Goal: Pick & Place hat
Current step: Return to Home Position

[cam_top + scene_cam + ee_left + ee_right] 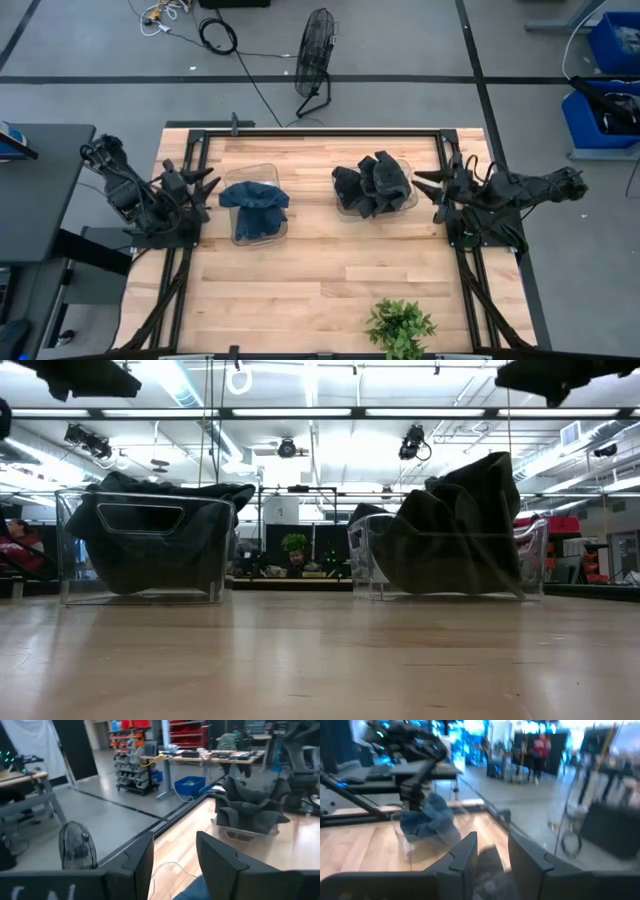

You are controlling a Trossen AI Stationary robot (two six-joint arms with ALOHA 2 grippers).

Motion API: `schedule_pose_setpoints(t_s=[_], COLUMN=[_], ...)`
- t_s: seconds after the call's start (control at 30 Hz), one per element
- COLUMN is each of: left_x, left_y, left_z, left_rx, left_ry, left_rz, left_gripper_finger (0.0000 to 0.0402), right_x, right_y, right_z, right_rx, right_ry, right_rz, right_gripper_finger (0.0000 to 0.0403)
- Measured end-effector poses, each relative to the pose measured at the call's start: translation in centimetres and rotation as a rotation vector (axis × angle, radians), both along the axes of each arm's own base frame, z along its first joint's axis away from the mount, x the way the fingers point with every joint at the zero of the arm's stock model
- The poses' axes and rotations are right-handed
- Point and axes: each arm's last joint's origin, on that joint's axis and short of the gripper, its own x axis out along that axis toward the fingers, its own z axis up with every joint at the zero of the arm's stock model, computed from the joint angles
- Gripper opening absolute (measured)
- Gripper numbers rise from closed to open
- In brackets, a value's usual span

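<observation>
A clear plastic bin (262,172) on the table's left half holds a blue hat (254,200). A second clear bin (410,200) on the right half holds a pile of dark grey hats (372,184). Both bins stand on the table and show in the low view, the left one (140,550) and the right one (450,540). My left gripper (208,186) is open and empty, raised at the table's left edge beside the blue hat's bin. My right gripper (428,184) is open and empty, raised at the right edge beside the grey hats.
A small green plant (400,325) stands at the table's near edge, right of centre. A black fan (316,55) stands on the floor beyond the far edge. Bare wood (310,270) lies between the bins and across the near half.
</observation>
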Motion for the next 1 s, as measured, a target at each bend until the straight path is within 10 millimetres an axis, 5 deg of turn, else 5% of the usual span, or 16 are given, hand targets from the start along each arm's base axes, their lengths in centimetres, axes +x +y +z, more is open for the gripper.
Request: schedule_pose_setpoints(t_s=[0.37,0.57,0.83,1.0], left_x=[-1.1,-1.3,-0.7,0.8], left_y=[-0.2,-0.8,-2.4,-5.0], left_z=[-3.2,-4.5,-4.1,-2.9], left_rx=[0.007,-0.137,-0.364,-0.237], left_ry=[-0.079,-0.125,-0.125,0.051], left_rz=[-0.128,-0.215,-0.299,-0.504], left_gripper_finger=[0.0154,0.0154,0.0154,0.0154], right_x=[1.2,1.6,1.7,1.7], right_y=[-0.1,-0.4,-0.9,-1.1], right_z=[-3.6,-5.9,-6.1,-6.1], right_rx=[-0.091,-0.088,-0.126,-0.139], right_ry=[0.006,0.003,-0.033,-0.031], right_rz=[0.063,0.086,0.133,0.146], right_gripper_finger=[0.0117,0.0117,0.0117,0.0117])
